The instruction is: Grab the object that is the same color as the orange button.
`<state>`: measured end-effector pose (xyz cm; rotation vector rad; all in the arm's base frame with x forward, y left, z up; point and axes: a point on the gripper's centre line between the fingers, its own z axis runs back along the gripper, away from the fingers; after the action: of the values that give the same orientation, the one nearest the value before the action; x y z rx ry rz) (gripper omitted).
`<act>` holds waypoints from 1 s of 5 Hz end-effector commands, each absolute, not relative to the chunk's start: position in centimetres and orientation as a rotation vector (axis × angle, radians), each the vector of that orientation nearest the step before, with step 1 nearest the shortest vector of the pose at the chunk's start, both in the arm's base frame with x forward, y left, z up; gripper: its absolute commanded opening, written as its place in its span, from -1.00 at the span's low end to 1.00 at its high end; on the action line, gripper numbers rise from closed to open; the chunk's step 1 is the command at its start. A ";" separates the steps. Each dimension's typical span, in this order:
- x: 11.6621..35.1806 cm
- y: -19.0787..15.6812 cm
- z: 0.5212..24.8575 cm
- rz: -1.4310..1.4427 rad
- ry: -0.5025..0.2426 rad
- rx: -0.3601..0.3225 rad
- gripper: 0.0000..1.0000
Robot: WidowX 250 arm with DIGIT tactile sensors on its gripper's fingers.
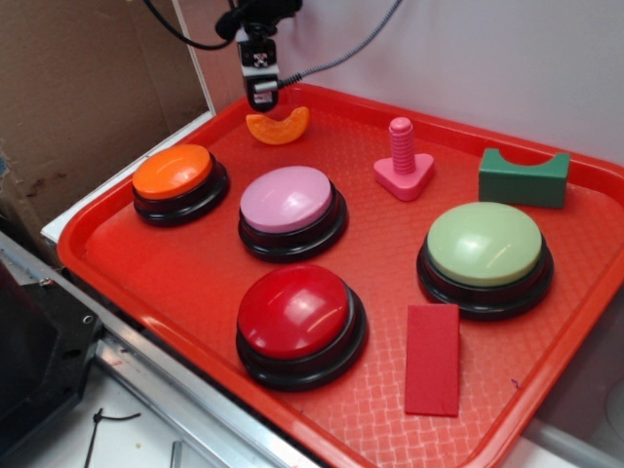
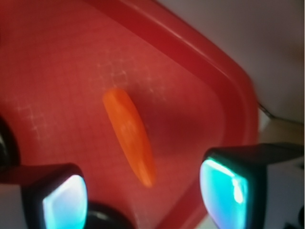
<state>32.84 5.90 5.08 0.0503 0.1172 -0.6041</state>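
the red plastic tray (image 1: 127, 283) carries four round dome push buttons on black bases: one orange-domed button (image 1: 174, 172), one pink-domed button (image 1: 287, 199), one red-domed button (image 1: 295, 311) and one pale green-domed button (image 1: 485, 244). there are four loose pieces as well: one small orange crescent-shaped plastic block (image 1: 278, 127), one pink screw-shaped peg on a triangular base (image 1: 403, 162), one dark green block with a scooped top (image 1: 524, 178) and one flat red rectangular piece (image 1: 432, 359). one robot gripper (image 1: 261, 97) is in view.
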 end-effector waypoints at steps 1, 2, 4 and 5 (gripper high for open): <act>32.8 4.6 4.3 -0.613 0.128 0.112 1.00; 32.5 5.0 2.3 -0.596 0.189 0.131 1.00; 31.5 5.2 -0.4 -0.527 0.255 0.104 -1.00; 31.2 5.1 0.4 -0.510 0.239 0.097 -1.00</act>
<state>31.26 5.68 0.17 0.0953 0.2582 -0.5275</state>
